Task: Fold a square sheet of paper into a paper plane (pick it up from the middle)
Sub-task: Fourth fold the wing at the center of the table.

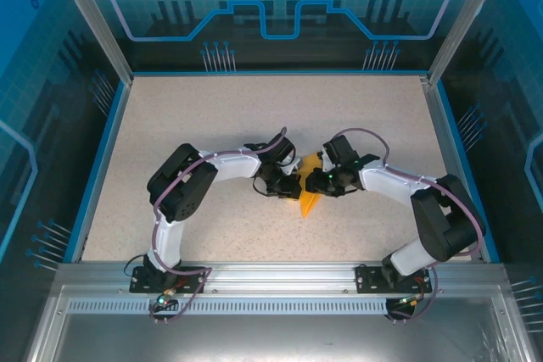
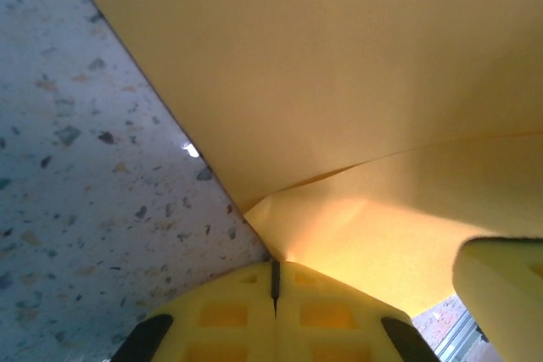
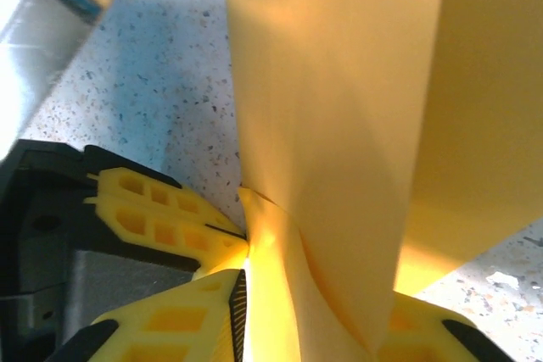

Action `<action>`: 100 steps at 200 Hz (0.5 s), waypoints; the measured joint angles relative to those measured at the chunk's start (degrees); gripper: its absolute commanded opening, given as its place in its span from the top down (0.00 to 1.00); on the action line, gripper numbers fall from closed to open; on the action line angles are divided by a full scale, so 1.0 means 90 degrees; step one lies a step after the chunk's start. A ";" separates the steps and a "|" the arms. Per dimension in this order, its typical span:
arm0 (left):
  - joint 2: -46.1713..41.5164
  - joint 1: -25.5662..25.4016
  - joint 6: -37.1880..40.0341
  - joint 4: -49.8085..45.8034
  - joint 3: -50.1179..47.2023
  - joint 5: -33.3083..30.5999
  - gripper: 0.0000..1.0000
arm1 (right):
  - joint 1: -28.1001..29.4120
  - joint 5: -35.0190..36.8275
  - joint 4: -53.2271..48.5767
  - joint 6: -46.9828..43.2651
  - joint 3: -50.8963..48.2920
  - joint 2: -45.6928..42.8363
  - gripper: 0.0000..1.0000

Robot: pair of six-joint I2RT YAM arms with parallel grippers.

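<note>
left hand (image 1: 287, 184) clamped on paper (image 1: 309, 198), its left side | right hand (image 1: 316, 181) at its right, grip unclear | paper's long axis runs between them

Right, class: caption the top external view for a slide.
Left gripper and right gripper meet at the creased orange paper.

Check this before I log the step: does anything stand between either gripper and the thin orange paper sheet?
Nothing visible does. The left gripper is shut on the creased thin orange paper sheet, and the sheet runs between the parted fingers of the right gripper. Speckled tabletop lies beneath it.
</note>
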 measured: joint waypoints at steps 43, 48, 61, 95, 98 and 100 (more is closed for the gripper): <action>0.0019 0.0000 0.0012 -0.0049 0.0036 0.0000 0.95 | 0.0000 0.0129 -0.0129 -0.0022 -0.0046 -0.0250 0.74; 0.0022 0.0005 0.0022 -0.0051 0.0041 0.0000 0.95 | 0.0000 0.0158 -0.0151 -0.0024 -0.0063 -0.0272 0.77; 0.0022 0.0005 0.0024 -0.0053 0.0046 0.0000 0.95 | 0.0000 0.0204 -0.0189 -0.0019 -0.0092 -0.0282 0.84; 0.0022 0.0005 0.0022 -0.0053 0.0046 0.0022 0.94 | 0.0000 0.0328 -0.0238 -0.0095 -0.0095 -0.0172 0.95; 0.0022 0.0005 0.0022 -0.0058 0.0046 0.0022 0.94 | 0.0000 0.0342 -0.0236 -0.0121 -0.0095 -0.0146 0.95; 0.0022 0.0005 0.0022 -0.0058 0.0046 0.0022 0.94 | 0.0000 0.0342 -0.0236 -0.0114 -0.0095 -0.0131 0.96</action>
